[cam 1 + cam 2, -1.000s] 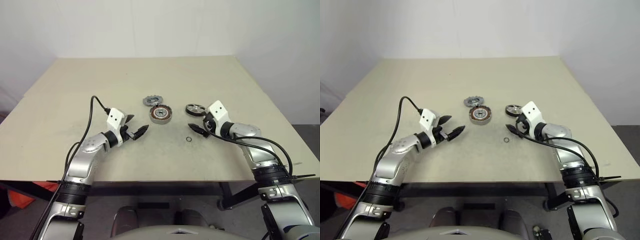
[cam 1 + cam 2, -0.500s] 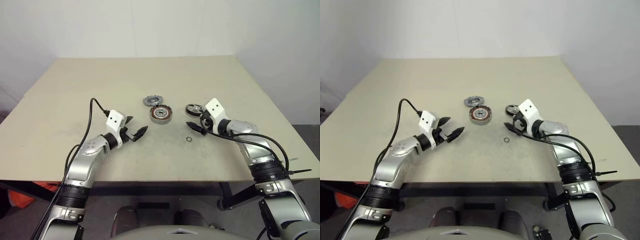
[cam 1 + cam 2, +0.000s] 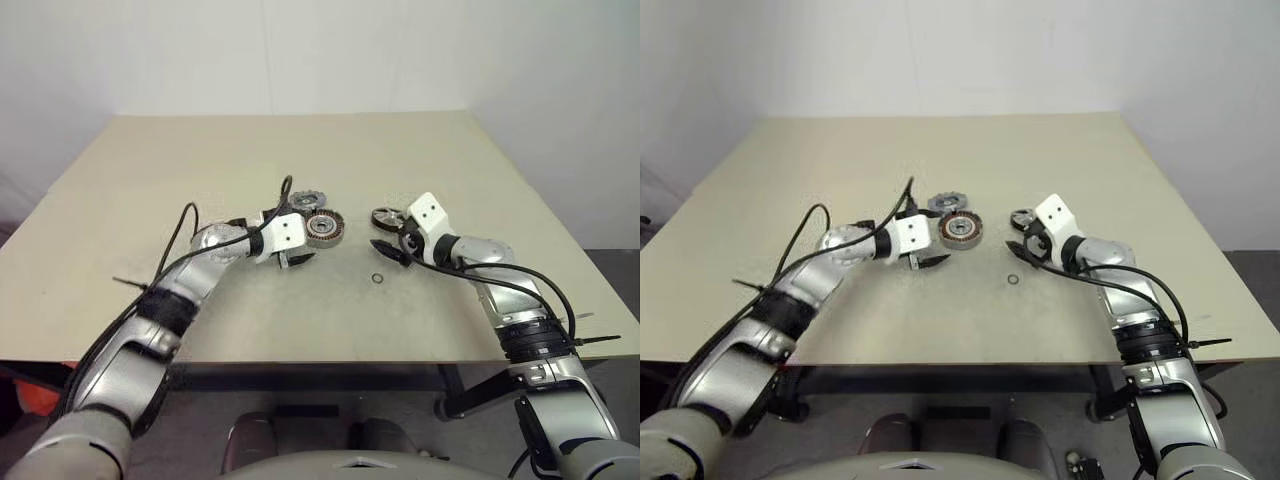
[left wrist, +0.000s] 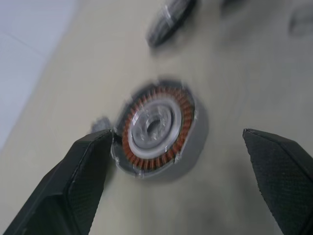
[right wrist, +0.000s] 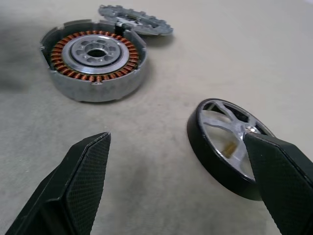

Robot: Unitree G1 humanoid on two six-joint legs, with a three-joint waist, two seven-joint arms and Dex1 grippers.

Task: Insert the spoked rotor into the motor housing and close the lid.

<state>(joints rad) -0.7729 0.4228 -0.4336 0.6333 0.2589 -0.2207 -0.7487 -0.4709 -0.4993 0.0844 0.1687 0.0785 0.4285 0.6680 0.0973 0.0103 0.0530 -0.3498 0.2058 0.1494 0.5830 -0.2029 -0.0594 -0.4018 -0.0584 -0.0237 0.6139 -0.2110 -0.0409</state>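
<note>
Both tools gape empty: left tool (image 3: 300, 259) beside the housing (image 3: 324, 228) to steady it, right tool (image 3: 392, 246) nearing the rotor (image 3: 387, 216).

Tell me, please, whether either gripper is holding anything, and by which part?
Nothing is held: the left gripper and right gripper are both open and empty.

The spoked rotor (image 5: 230, 147) is partly hidden behind one finger (image 5: 286, 181) of the right gripper (image 5: 181, 188). The left wrist view is motion-blurred. The lid (image 3: 305, 200) is partly covered by a cable (image 3: 283, 190).
</note>
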